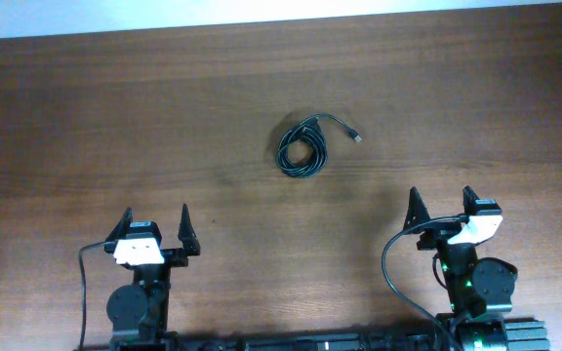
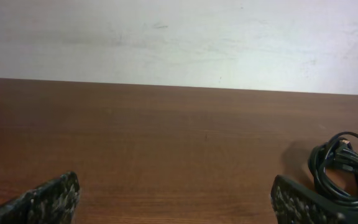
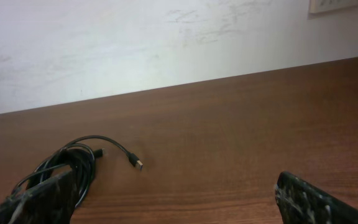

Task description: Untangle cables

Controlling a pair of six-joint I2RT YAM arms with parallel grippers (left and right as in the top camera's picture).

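Overhead showed the black cable [image 1: 287, 156] coiled in a tight bundle near the centre of the table [image 1: 115, 107], its plug end [image 1: 356, 136] trailing toward the upper right. The left gripper [image 1: 155, 224] and right gripper [image 1: 441, 207] sat low in the frame, well apart from the cable, both spread wide and holding nothing. The loops overlapped closely, so a pinch at the bundle would likely catch several strands together, tightening the tangle or dragging the whole coil.
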